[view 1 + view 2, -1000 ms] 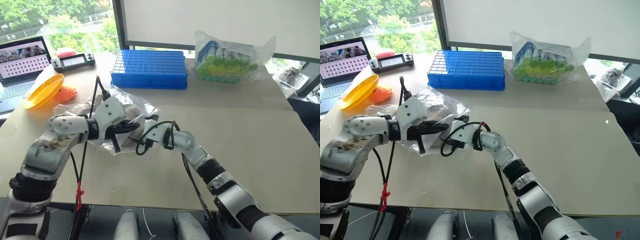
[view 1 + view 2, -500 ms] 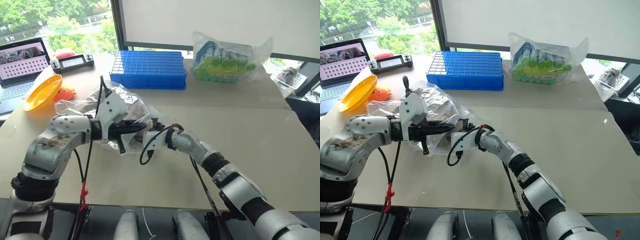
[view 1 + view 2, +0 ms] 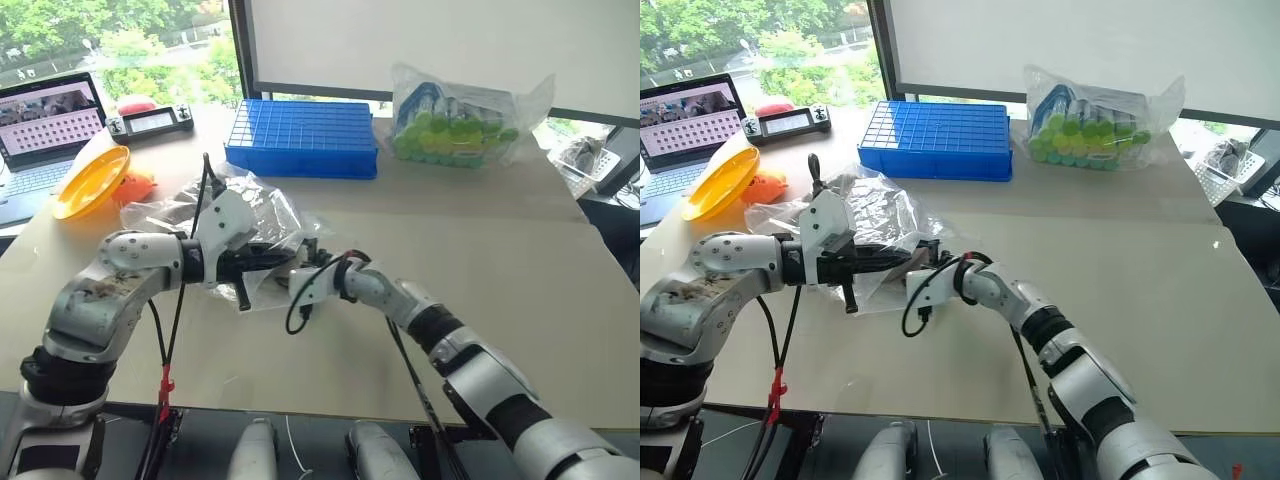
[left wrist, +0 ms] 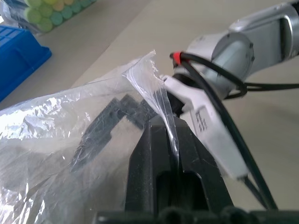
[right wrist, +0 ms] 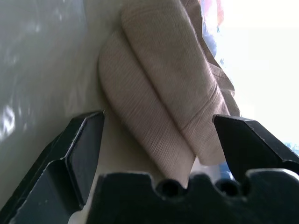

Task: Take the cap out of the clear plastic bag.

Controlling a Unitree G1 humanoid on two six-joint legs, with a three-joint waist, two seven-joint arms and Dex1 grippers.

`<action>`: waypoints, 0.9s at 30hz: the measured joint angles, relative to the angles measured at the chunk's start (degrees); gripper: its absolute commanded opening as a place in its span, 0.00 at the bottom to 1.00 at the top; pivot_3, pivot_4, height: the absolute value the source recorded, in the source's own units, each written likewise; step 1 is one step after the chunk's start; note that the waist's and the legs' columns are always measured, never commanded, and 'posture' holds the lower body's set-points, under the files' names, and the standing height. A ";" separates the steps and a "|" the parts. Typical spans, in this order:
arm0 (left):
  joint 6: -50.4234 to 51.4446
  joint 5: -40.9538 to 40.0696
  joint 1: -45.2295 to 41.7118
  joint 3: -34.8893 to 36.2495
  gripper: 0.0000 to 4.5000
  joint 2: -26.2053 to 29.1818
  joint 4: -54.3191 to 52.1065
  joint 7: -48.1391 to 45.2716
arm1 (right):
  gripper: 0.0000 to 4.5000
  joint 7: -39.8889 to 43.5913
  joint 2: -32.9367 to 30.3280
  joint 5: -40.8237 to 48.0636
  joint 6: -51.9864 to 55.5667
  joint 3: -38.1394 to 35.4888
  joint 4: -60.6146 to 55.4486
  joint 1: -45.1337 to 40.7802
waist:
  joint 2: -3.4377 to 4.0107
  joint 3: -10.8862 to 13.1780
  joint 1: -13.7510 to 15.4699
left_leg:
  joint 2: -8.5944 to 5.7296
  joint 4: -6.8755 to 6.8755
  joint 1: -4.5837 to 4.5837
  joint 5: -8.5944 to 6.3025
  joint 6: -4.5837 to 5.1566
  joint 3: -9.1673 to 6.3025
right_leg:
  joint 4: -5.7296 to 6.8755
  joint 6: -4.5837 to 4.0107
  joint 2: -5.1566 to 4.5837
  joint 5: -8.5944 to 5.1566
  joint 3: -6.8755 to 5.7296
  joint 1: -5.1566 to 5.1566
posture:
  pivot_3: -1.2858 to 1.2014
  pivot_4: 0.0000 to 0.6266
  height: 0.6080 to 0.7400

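1. Jaws of the left gripper (image 4: 170,140) stay pressed together on a fold of the clear plastic bag (image 3: 255,205), holding its mouth up off the worktop (image 3: 480,250).
2. Jaws of the right gripper (image 5: 159,140) are spread wide and have rolled and drawn back a little to the right since a second ago; the cap (image 5: 163,88) now lies between them, not yet gripped.
3. Judgement: closing on the cap comes next.
4. Bag: thin, crinkly, transparent film. Cap: soft beige ribbed fabric, folded, inside the bag at centre-left.
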 measured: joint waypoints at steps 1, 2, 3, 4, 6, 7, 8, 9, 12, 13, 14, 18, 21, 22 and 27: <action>-0.09 0.00 0.05 -0.10 0.01 0.00 0.00 -0.02 | 1.00 0.66 -0.34 0.42 0.01 -0.16 -1.06 0.22 | 0.00 0.00 -0.02 | 0.00 0.00 0.01 0.00 0.00 0.00 | 0.01 0.00 0.00 0.00 0.00 0.00 | 0.52 0.24 0.80; -0.46 0.05 0.12 -0.18 0.01 0.00 0.00 -0.06 | 1.00 1.69 -0.75 0.75 0.08 -0.46 -2.46 0.52 | 0.00 0.00 -0.18 | 0.01 0.00 0.01 0.00 0.00 -0.01 | 0.01 0.00 0.01 0.00 -0.01 0.00 | 0.52 0.24 0.80; -0.78 0.14 0.12 -0.29 0.01 0.00 0.00 -0.07 | 1.00 2.20 -1.32 0.76 0.14 -0.54 -3.49 0.72 | 0.00 0.00 -0.35 | 0.01 -0.01 0.02 0.00 0.00 -0.01 | 0.02 0.00 0.01 0.00 0.00 0.00 | 0.52 0.24 0.80; -0.96 0.21 0.13 -0.38 0.01 0.00 0.00 -0.08 | 1.00 2.30 -1.51 0.46 0.20 -0.53 -3.98 0.74 | 0.00 0.00 -0.41 | 0.01 -0.01 0.03 0.00 0.00 -0.01 | 0.02 0.00 0.01 0.00 0.00 0.00 | 0.52 0.24 0.80; -1.04 0.26 0.19 -0.62 0.01 -0.01 0.00 -0.04 | 1.00 1.50 -1.55 -1.59 0.90 0.06 -4.10 0.62 | 0.00 0.00 -0.20 | 0.00 -0.01 0.02 0.00 0.00 -0.02 | 0.00 0.00 0.01 0.00 -0.01 0.00 | 0.52 0.24 0.80; -1.05 0.25 0.19 -0.72 0.01 -0.02 0.00 -0.03 | 1.00 1.46 -1.51 -2.15 0.94 0.34 -4.04 0.62 | 0.00 0.00 -0.16 | 0.00 0.00 0.01 0.00 0.00 -0.02 | 0.00 0.00 0.01 0.00 -0.01 0.00 | 0.52 0.24 0.80; -1.04 0.25 0.19 -0.87 0.01 -0.05 0.00 0.02 | 1.00 1.29 -1.36 -3.02 0.97 0.76 -3.88 0.62 | -0.01 0.00 -0.15 | 0.00 0.00 0.00 0.00 0.00 -0.02 | -0.01 0.00 0.01 0.00 -0.01 0.00 | 0.52 0.24 0.80; -1.04 0.23 0.19 -0.90 0.01 -0.17 -0.01 0.11 | 1.00 0.68 -1.18 -4.08 1.10 1.17 -3.70 0.60 | -0.01 0.00 -0.15 | 0.00 0.00 0.00 0.00 0.00 -0.02 | -0.01 0.00 0.01 0.00 -0.01 0.00 | 0.52 0.24 0.80; -1.04 0.23 0.19 -0.91 0.01 -0.28 -0.01 0.38 | 1.00 -0.63 -1.02 -6.57 1.18 2.52 -3.55 -0.05 | -0.01 0.00 -0.24 | 0.01 0.00 0.06 0.00 0.00 -0.02 | 0.01 0.00 0.01 0.00 -0.01 0.03 | 0.52 0.24 0.80; -1.04 0.23 0.19 -0.91 0.01 -0.28 -0.01 0.38 | 1.00 -0.71 -1.02 -6.79 1.17 2.56 -3.56 -0.05 | -0.01 0.00 -0.24 | 0.01 -0.01 0.08 0.00 0.00 -0.02 | 0.02 0.00 0.01 0.00 -0.01 0.03 | 0.52 0.24 0.80; -1.04 0.22 0.19 -0.91 0.01 -0.28 0.00 0.37 | 1.00 -0.71 -1.03 -6.83 1.17 2.57 -3.56 -0.05 | -0.01 0.00 -0.24 | 0.01 -0.01 0.09 0.00 0.00 -0.02 | 0.02 0.00 0.01 0.00 -0.01 0.05 | 0.52 0.24 0.80; -1.00 0.02 0.18 -0.91 0.01 -0.28 0.00 0.37 | 1.00 -2.71 -0.30 -8.59 1.34 2.85 -2.13 -0.98 | -0.01 0.00 -0.30 | 0.01 0.00 0.11 0.00 0.00 -0.02 | 0.03 0.00 0.01 0.00 -0.01 0.06 | 0.52 0.24 0.80; -0.91 -0.21 0.14 -0.99 0.01 -0.63 -0.06 0.44 | 1.00 -6.69 2.80 -10.76 3.23 3.21 1.63 -2.65 | -0.01 0.00 -0.37 | 0.02 -0.02 0.19 0.03 -0.03 -0.02 | 0.07 -0.02 0.04 0.01 -0.01 0.07 | 0.52 0.24 0.80; -0.88 -0.22 0.14 -1.07 0.01 -0.68 -0.07 0.45 | 1.00 -8.27 4.02 -11.26 3.97 3.40 3.16 -3.28 | -0.01 0.00 -0.36 | 0.02 -0.02 0.19 0.03 -0.05 -0.03 | 0.08 -0.02 0.04 0.01 -0.01 0.07 | 0.52 0.24 0.80; -0.82 -0.22 0.08 -1.15 0.01 -0.96 -0.06 0.50 | 1.00 -12.68 7.81 -12.63 6.96 4.00 9.15 -6.87 | -0.01 0.00 -0.20 | 0.01 -0.03 0.16 0.04 -0.06 -0.03 | 0.06 -0.02 0.03 0.01 -0.02 0.06 | 0.52 0.24 0.80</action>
